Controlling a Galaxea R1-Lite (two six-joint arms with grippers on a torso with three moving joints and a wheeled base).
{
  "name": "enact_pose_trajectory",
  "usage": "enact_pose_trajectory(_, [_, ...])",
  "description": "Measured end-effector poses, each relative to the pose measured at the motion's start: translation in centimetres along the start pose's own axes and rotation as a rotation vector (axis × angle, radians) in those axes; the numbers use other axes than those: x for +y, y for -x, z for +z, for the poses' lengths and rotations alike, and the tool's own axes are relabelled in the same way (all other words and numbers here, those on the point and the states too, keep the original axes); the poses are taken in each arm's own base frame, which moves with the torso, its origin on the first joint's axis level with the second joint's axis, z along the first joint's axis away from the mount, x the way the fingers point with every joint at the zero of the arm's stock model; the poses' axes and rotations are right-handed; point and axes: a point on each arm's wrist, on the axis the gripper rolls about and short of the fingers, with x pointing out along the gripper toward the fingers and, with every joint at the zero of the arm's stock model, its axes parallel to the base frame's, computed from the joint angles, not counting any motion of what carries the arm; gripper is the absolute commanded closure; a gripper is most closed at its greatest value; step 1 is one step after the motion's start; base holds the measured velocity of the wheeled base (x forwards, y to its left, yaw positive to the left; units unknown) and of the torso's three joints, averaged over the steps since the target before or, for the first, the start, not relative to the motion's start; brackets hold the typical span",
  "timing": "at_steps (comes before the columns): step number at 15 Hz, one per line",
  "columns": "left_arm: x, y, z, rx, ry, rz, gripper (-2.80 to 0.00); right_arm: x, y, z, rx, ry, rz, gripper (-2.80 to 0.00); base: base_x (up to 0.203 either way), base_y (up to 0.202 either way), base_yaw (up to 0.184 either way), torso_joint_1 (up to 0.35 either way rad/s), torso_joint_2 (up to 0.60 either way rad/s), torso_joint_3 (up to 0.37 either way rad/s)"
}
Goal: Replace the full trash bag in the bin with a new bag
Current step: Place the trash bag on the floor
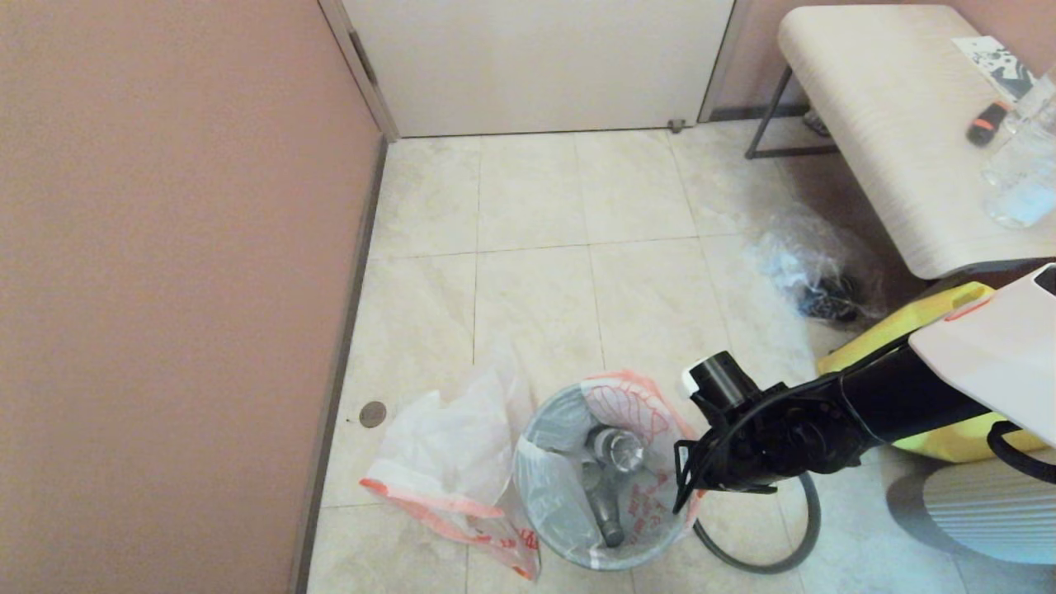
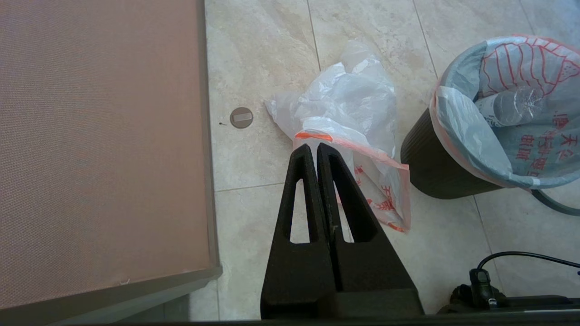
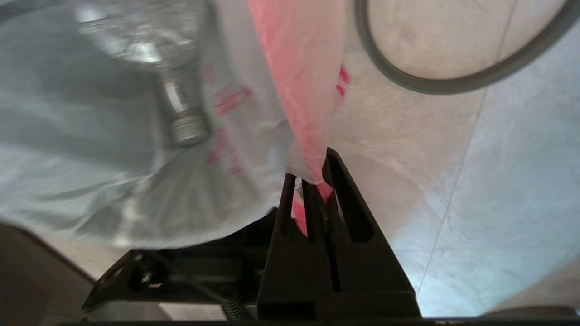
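The bin [image 1: 606, 551] stands on the tiled floor [image 1: 536, 272], lined with a full trash bag [image 1: 627, 412] holding bottles; the right tool [image 1: 683, 487] pinches that bag's pink edge at the rim; the left tool [image 2: 316, 151], fingers pressed together and holding nothing, hangs above a crumpled new bag [image 2: 349, 117] lying beside the bin; a loose hoop [image 1: 784, 544] lies nearby.

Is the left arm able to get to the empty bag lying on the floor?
Probably yes. The left gripper, shut, hangs high above the spare bag beside the bin, with nothing between them.
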Motion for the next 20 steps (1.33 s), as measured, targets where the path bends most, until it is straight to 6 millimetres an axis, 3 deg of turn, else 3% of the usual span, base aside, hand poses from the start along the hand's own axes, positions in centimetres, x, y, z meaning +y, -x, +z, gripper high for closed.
enact_pose_trajectory(4, [0.0,0.0,0.0,0.000,0.000,0.000,0.00,0.9,0.8,-0.3,-0.011,0.022,0.023,0.00,0.000,0.000,0.000,0.000,0.00,0.000])
enact_pose_trajectory(11, [0.0,0.0,0.0,0.000,0.000,0.000,0.00,1.7,0.6,-0.6,-0.010,0.040,0.040,0.00,0.000,0.000,0.000,0.000,0.00,0.000])
enact_pose_trajectory(20, [0.0,0.0,0.0,0.000,0.000,0.000,0.00,5.8,0.1,-0.9,-0.033,0.110,0.102,0.00,0.000,0.000,0.000,0.000,0.00,0.000])
